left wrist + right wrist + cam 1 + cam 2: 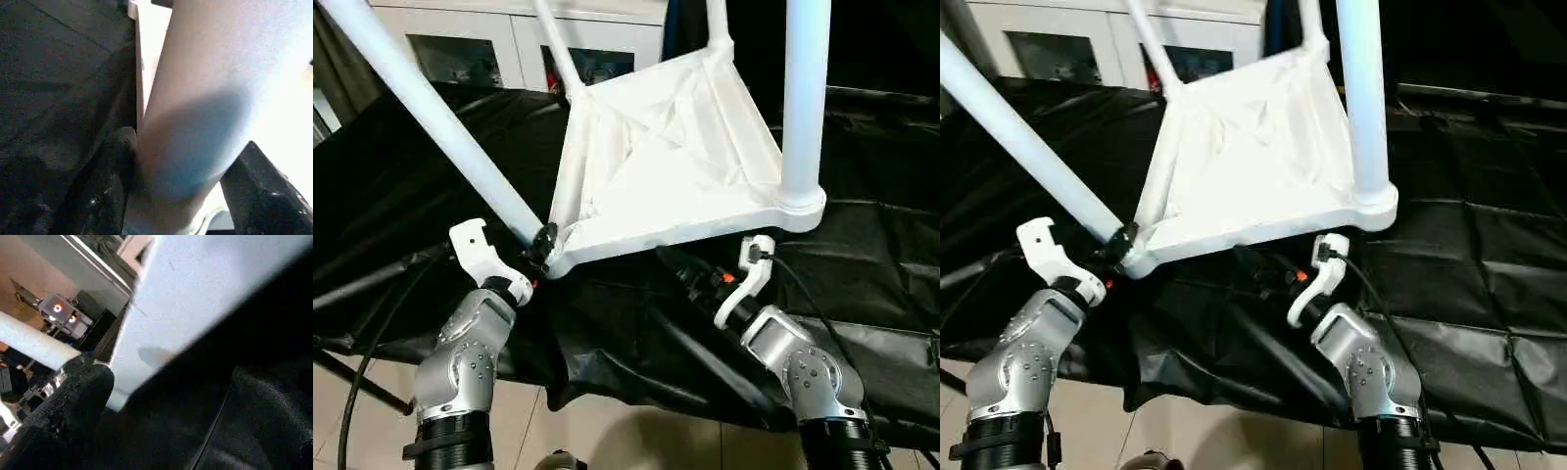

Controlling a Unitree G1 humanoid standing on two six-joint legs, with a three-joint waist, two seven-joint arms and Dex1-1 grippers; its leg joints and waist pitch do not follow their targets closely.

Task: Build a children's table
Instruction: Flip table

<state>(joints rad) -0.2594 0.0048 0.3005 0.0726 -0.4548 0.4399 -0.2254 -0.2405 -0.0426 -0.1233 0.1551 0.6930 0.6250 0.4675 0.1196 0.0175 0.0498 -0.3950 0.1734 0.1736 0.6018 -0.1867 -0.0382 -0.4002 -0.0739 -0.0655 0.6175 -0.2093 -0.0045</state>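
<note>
Left wrist view: a leg is clamped by the left pincer; eye views: the right pincer is spread under the tabletop. A tip-over is risked if the unsupported edge is nudged.

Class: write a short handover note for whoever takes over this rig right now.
Left pincer: closed around the base of one leg, at the near-left corner socket.
Right pincer: open, holding nothing, under the tabletop's near edge.
Tabletop: upside down, ribbed side up, tilted on the black-draped work table.
Done: legs stand in all four corners, including the near-right leg.
Left: how firmly each leg is seated cannot be told; check them, then turn the table onto its legs.
</note>
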